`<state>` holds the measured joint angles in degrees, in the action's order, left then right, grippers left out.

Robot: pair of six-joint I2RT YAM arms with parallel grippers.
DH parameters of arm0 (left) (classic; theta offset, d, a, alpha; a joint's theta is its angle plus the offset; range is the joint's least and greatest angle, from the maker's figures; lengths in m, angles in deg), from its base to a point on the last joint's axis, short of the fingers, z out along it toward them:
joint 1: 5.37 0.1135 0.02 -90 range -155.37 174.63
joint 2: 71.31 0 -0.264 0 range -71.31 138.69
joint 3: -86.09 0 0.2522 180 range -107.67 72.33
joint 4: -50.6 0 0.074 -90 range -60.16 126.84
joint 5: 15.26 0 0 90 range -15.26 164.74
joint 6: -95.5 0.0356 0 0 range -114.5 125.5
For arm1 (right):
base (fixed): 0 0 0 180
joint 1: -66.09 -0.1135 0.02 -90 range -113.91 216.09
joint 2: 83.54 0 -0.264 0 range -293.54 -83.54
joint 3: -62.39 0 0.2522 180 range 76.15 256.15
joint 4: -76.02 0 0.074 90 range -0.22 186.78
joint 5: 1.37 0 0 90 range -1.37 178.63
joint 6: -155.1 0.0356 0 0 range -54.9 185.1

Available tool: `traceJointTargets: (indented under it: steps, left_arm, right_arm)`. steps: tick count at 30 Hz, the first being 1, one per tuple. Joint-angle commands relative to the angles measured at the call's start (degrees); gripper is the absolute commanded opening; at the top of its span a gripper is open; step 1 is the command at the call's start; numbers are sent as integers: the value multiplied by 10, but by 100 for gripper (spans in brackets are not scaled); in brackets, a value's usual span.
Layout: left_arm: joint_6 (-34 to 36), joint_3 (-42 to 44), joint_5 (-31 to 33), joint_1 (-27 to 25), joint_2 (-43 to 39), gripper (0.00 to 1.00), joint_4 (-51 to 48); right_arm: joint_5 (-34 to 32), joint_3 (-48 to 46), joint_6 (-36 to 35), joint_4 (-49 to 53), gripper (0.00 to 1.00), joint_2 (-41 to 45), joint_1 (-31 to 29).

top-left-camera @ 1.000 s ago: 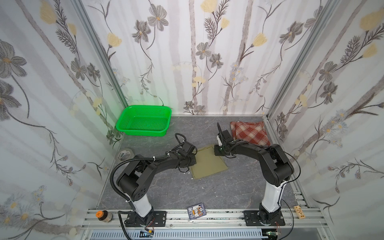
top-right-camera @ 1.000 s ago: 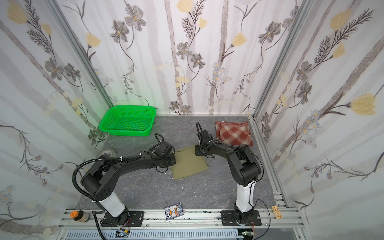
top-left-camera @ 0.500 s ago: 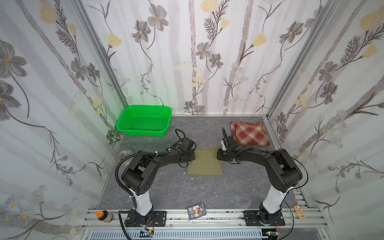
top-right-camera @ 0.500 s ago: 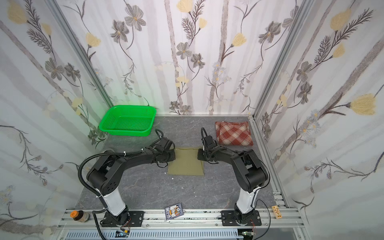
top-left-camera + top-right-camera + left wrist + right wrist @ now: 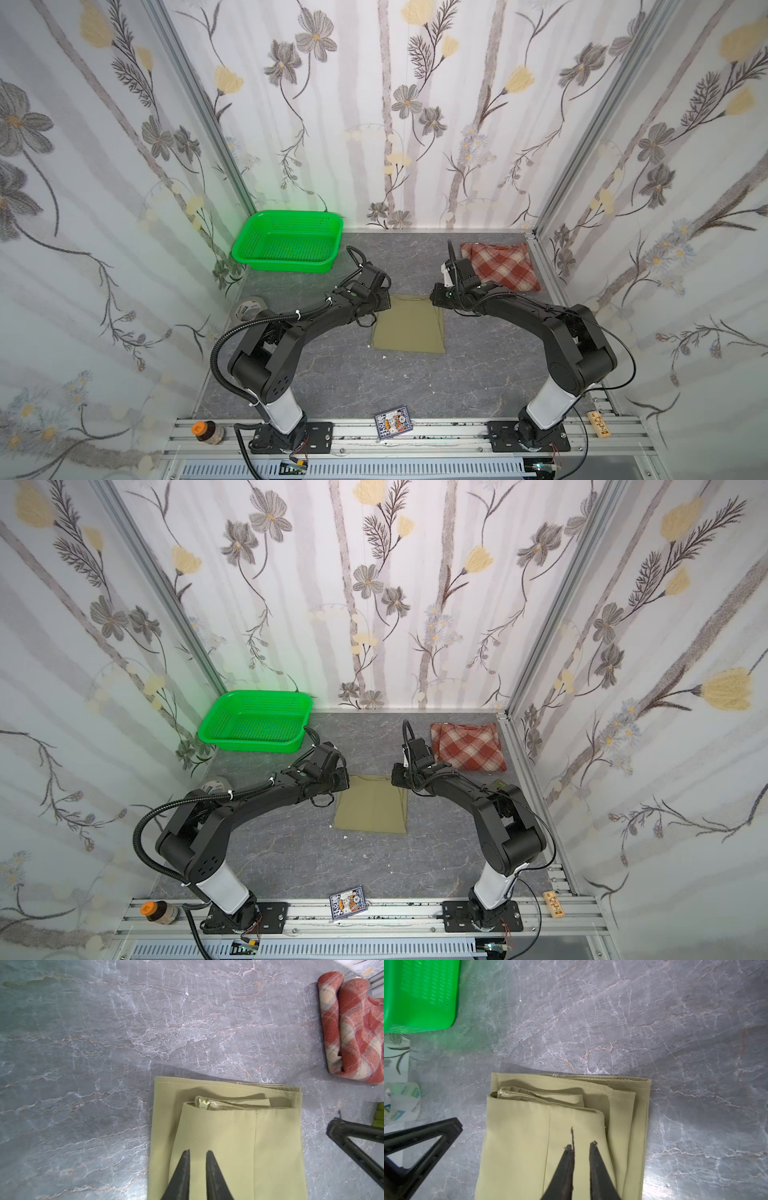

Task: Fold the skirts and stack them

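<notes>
A grey marble-patterned table [image 5: 415, 386] sits inside walls papered with flowers, seen from above.

At the far left, on the near rail, stands a small bottle with an orange cap [image 5: 206, 432]. A roll of clear tape [image 5: 249, 308] lies by the left wall. A green perforated plastic basket [image 5: 291, 267] sits in the far left corner.

The left gripper [image 5: 198, 1150] reaches in to the far left corner of the khaki skirt [image 5: 409, 328]. Its two dark fingers stand close together with a thin slit between them, tips down over the cloth. It is not clear whether they pinch the cloth.

The khaki skirt lies flat in the middle of the table, folded into a neat rectangle, with its layers showing at one edge in both wrist views. A pack of cards [image 5: 392, 423] lies near it on the near rail.

The right gripper [image 5: 581, 1144] meets the skirt's far right corner in the same way, its fingers nearly together. Whether it holds the cloth is unclear.

The plaid skirt [image 5: 505, 270], in red, rust and cream, lies folded in the far right corner. It is well apart from the khaki one and not stacked with it.
</notes>
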<state>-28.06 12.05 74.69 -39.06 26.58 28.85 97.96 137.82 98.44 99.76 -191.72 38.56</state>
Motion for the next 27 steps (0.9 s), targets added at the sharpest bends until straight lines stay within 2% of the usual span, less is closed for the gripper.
traceJointTargets:
  steps: [1, 8, 13, 15, 17, 20, 22, 27]
  left_arm:
    - [3, -13, 10, 0, 25, 17, 2]
    - [6, -31, 29, 1, 77, 15, 5]
    - [0, -33, 41, 2, 87, 14, 8]
    - [-2, -27, 44, 2, 82, 13, 8]
    - [-2, -19, 47, 2, 68, 14, 7]
    - [1, -8, 50, 2, 43, 15, 7]
    - [2, -2, 45, 2, 27, 15, 7]
    - [0, 2, 22, 2, 0, 16, 7]
  right_arm:
    - [-12, 13, -17, -3, 17, -20, 0]
    - [-20, 9, -17, -5, 16, -43, 1]
    - [-22, -21, -26, -8, 11, -9, 1]
    - [-8, -40, -31, -9, 20, 12, 2]
    - [15, -66, -39, -11, 38, 36, 3]
    - [61, -107, -53, -20, 56, 63, 4]
    - [81, -133, -57, -29, 58, 75, 3]
    - [83, -171, -51, -51, 59, 79, 4]
